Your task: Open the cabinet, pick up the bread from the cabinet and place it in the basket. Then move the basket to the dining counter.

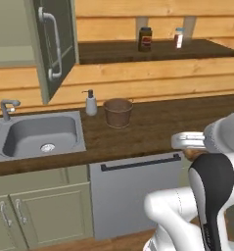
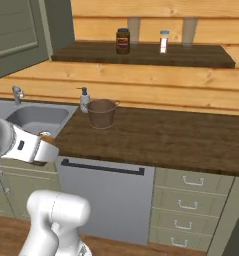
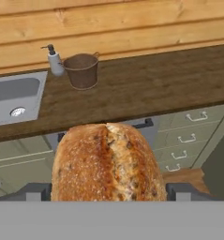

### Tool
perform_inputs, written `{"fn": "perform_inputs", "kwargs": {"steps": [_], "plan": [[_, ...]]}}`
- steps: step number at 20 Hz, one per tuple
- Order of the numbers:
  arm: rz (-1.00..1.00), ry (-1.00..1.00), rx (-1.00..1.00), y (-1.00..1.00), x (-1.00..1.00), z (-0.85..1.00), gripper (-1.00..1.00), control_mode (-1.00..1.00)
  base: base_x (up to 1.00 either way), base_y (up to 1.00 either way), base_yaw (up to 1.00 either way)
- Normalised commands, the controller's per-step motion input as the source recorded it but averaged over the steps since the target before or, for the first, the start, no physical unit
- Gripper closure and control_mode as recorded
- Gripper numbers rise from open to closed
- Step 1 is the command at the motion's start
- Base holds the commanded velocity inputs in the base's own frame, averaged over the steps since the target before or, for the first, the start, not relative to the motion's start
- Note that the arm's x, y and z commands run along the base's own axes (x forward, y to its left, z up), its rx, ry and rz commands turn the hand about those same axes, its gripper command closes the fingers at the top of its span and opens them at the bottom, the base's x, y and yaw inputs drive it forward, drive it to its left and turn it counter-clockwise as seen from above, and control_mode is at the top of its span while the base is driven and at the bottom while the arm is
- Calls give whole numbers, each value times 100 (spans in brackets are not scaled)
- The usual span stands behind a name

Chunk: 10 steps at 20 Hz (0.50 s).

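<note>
The bread [image 3: 106, 161], a crusty orange-brown loaf split along its top, is held between the widely spread fingers of the tool [image 3: 108, 191], out in front of the surface [image 3: 146, 93] and level with its front edge. Beyond it, the empty brown basket [image 3: 81, 70] is seen on the surface, with a soap bottle [image 3: 54, 62] just beside it and the sink [image 3: 15, 98] further along. The cabinet [image 1: 54, 46] door stands open above.
</note>
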Motion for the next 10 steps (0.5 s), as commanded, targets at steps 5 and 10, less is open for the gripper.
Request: {"fn": "perform_inputs", "kwargs": {"steps": [5,10], "plan": [[0,0,0,0,0,0,100,100,34,-6,3],[0,0,0,0,0,0,100,100,63,0,0]]}}
